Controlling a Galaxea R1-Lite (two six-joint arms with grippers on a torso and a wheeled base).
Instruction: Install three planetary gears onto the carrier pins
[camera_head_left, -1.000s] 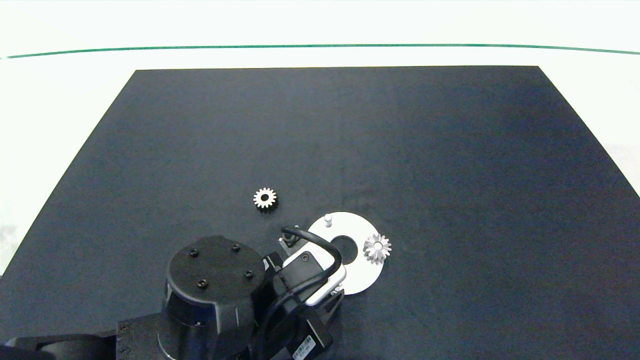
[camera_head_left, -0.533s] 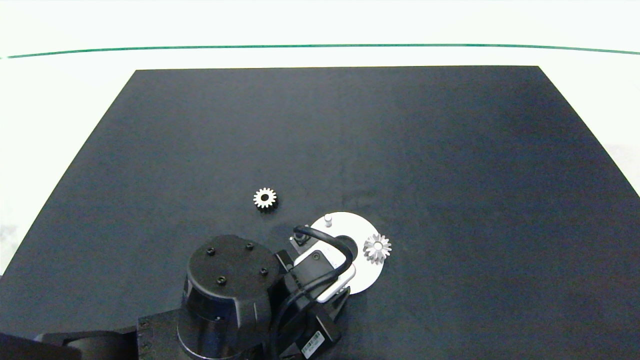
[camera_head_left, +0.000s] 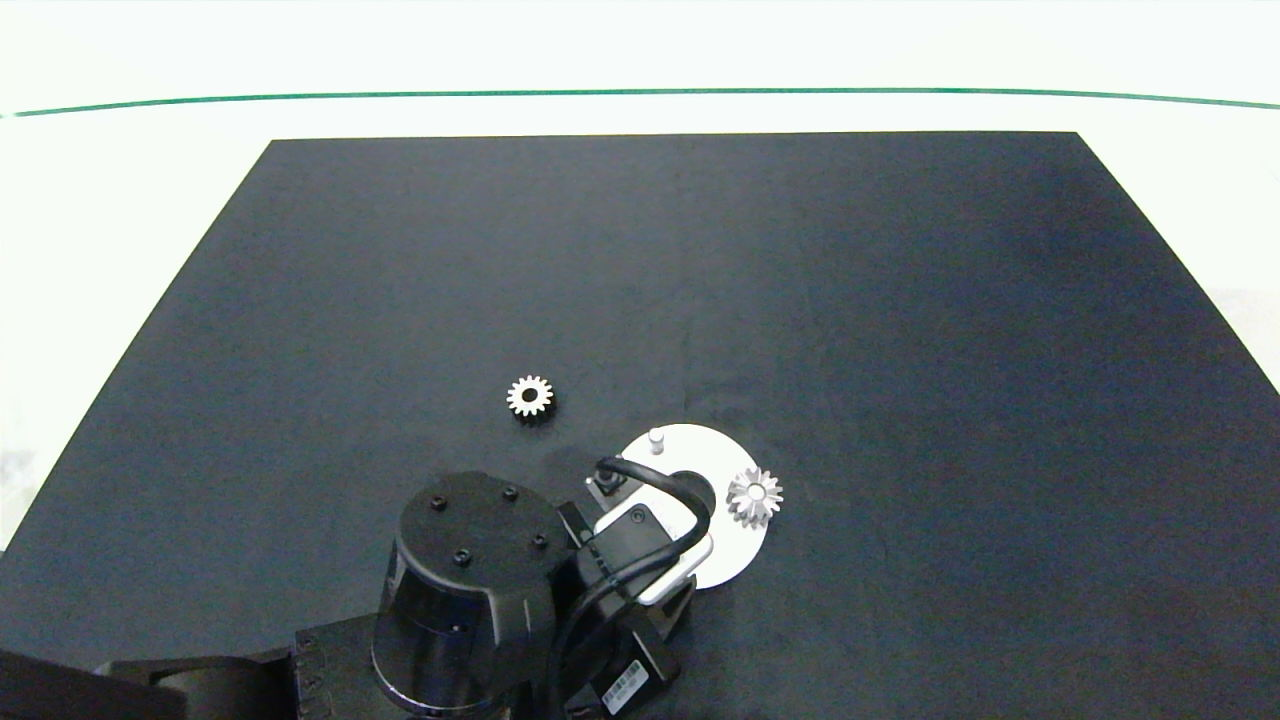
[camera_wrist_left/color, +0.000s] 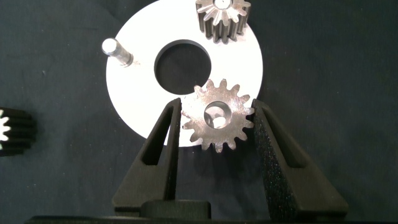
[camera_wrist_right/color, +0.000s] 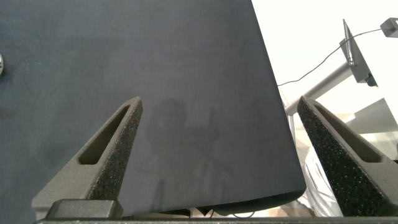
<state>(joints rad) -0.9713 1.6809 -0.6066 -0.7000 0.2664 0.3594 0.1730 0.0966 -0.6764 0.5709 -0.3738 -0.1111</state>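
Note:
The white carrier disc (camera_wrist_left/color: 130, 93) lies on the black mat, partly under my left arm in the head view (camera_head_left: 738, 545). One planetary gear (camera_wrist_left/color: 222, 15) sits on a carrier pin at the disc's right rim (camera_head_left: 754, 496). A bare pin (camera_wrist_left/color: 117, 51) stands at the far rim (camera_head_left: 656, 440). My left gripper (camera_wrist_left/color: 217, 104) is shut on a second gear (camera_wrist_left/color: 219, 123), held level over the disc's near rim, with a pin showing off-centre through its hole. A third gear (camera_head_left: 529, 397) lies loose on the mat, left of the disc. My right gripper (camera_wrist_right/color: 219, 102) hangs open over the mat's edge.
The black mat (camera_head_left: 900, 350) covers a white table, and a green line (camera_head_left: 640, 92) runs along the far side. Beyond the mat's edge in the right wrist view stand a metal bracket (camera_wrist_right/color: 354, 56) and a thin cable.
My left arm has moved right, carrying the gear further over the disc. The other two gears and the disc have stayed put.

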